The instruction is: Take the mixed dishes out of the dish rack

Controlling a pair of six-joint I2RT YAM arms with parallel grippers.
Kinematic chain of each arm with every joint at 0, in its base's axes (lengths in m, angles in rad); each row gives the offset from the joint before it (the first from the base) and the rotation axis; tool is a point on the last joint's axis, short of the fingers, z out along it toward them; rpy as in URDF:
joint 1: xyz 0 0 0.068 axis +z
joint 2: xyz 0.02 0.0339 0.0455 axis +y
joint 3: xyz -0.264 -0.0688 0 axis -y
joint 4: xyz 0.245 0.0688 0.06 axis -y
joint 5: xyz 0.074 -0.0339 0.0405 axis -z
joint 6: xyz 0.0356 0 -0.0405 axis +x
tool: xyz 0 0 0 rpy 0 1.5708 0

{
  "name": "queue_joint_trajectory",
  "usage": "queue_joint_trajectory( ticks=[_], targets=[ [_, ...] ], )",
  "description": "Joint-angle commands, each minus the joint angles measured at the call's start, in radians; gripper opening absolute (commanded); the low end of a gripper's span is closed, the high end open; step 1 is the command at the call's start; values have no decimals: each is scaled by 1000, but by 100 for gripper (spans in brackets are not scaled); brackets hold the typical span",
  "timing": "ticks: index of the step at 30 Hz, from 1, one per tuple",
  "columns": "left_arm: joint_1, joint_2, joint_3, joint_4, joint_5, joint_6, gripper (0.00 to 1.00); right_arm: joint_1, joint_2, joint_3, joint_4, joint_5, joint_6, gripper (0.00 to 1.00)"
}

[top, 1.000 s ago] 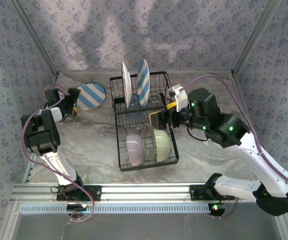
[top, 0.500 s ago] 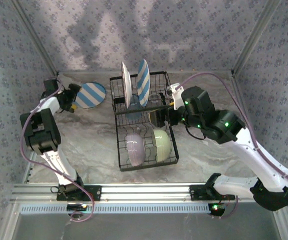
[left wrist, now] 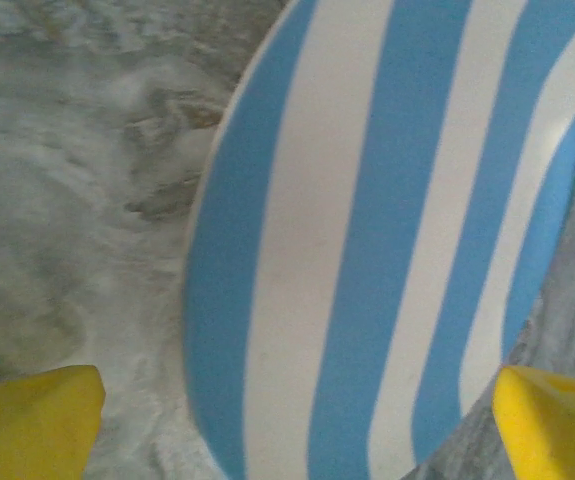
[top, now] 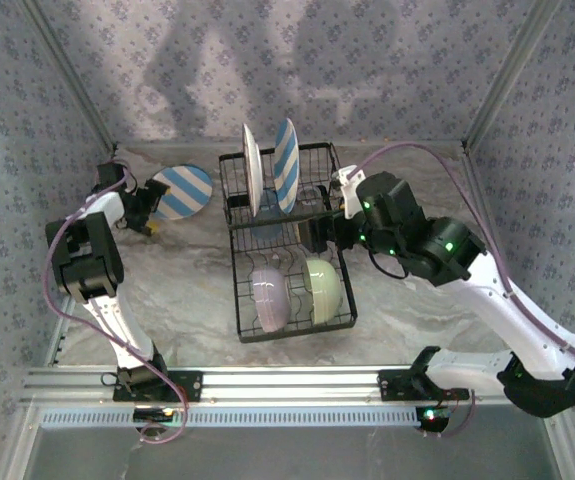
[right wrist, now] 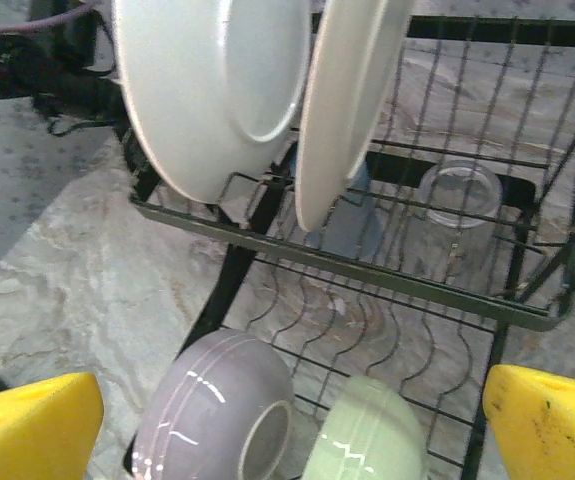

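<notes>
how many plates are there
3: a striped plate on the table left of the rack; a white plate and a second striped plate standing in it. More may be hidden.

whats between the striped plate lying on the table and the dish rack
Nothing. In the top view, only a narrow strip of bare table separates the striped plate from the dish rack.

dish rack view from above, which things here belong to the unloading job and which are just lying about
Job:
dish rack
white plate
striped plate in the rack
lavender bowl
pale green bowl
blue cup
second striped plate, out on the table

Just there:
patterned walls
metal rail at the near edge
</notes>
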Motion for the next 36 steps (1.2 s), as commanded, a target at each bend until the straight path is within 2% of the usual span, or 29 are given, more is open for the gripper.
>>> queue_joint_trajectory(
  ticks=[1,7,11,13,16,18,24,30,36],
  targets=[
    [1,-96,27,-118,-93,53,99,5,44,71,-58,96,-7,100],
    [0,-270,9,-205,-207,66,99,7,135,168,-78,127,-47,100],
    [-3,-456,-36,-209,-190,88,99,8,189,224,-72,128,-78,99],
    [-10,-558,-62,-200,-144,108,99,7,218,250,-68,120,-87,98],
    [-22,-705,-106,-133,29,156,99,2,264,297,-67,105,-82,96],
    [-37,-802,-144,-75,172,198,99,-8,298,337,-67,92,-79,90],
    [-104,-1055,-306,16,445,285,99,-36,411,462,-94,92,-61,82],
    [-171,-1284,-471,54,515,398,99,-60,480,534,-102,98,-51,72],
    [-232,-1401,-616,274,499,315,99,-69,527,590,-111,115,-44,65]
  ],
)
